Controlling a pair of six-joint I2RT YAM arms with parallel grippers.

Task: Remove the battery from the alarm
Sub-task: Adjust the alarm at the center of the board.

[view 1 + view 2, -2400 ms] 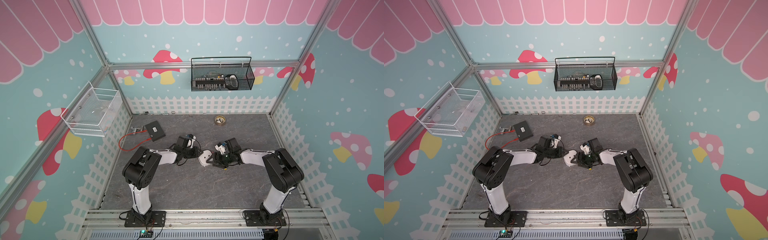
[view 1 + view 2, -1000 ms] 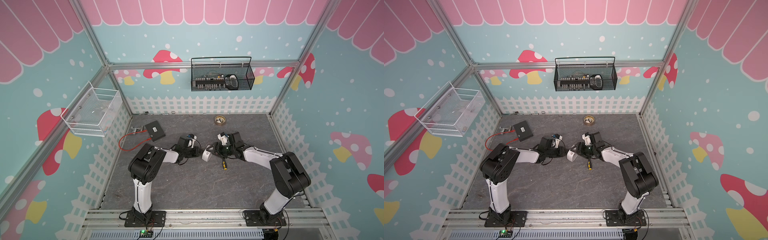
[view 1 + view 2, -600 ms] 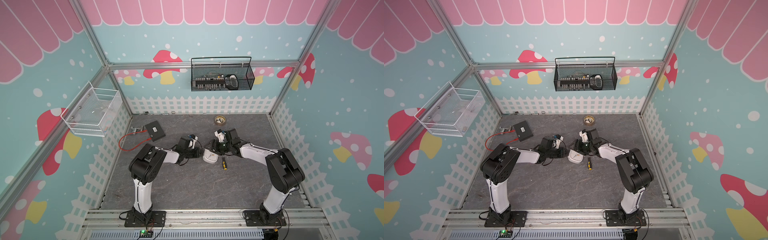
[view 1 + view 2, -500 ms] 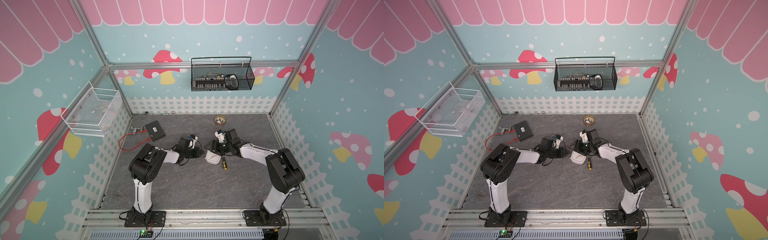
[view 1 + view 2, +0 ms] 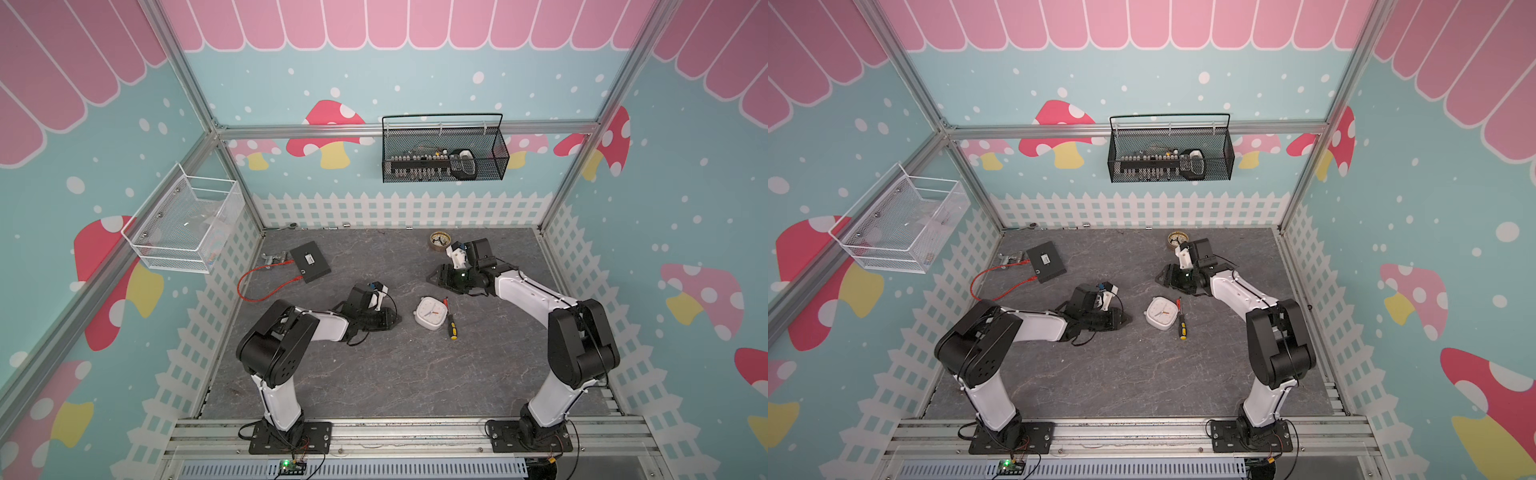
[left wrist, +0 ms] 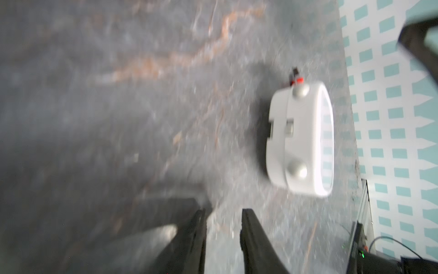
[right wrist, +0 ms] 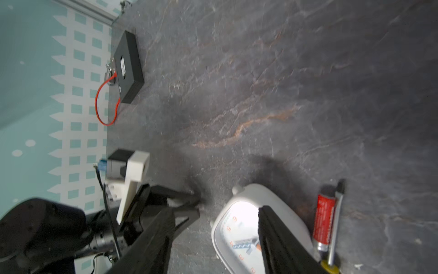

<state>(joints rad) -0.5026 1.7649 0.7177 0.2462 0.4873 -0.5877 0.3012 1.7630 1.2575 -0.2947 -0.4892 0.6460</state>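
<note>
Grey marbled tabletop (image 5: 415, 374): red-orange cylindrical battery (image 7: 324, 220) lies beside white plastic alarm (image 5: 431, 313); left gripper (image 6: 224, 213) narrow, right gripper (image 7: 216, 210) wide, both empty. Let's lift clear gently.

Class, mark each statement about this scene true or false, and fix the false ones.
1. The alarm lies face up on the table. True.
2. The right gripper holds the alarm. False: it is open and empty.
3. The battery lies beside the screwdriver. True.
4. The compass sits in the left gripper. False: it lies on the table near the back fence; that gripper is empty.
</note>
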